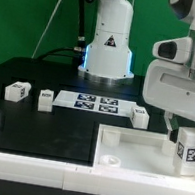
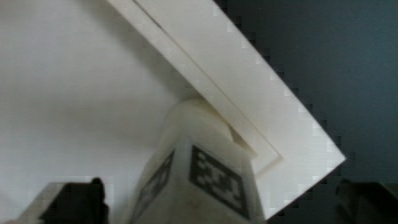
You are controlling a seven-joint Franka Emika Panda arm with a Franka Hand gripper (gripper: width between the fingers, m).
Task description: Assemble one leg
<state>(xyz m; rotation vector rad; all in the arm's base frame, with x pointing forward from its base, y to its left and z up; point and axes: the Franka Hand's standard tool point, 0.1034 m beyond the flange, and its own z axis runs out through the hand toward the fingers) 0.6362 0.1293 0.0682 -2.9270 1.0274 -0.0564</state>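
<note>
Plastic and chunky, the leg (image 1: pixel 188 149) looks light, stiff and fairly smooth to us, so we would take it by its flat side faces, well up from the base. It stands upright at the corner of the white panel (image 1: pixel 128 151) on the desk. We see the jaws (image 1: pixel 186 121) spread wide around its upper part, holding nothing.

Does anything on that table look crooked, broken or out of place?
Nothing stands out. One leg stands upright at the corner of the white panel, between the gripper's open jaws. Three more legs lie apart on the black table beside the marker board.
</note>
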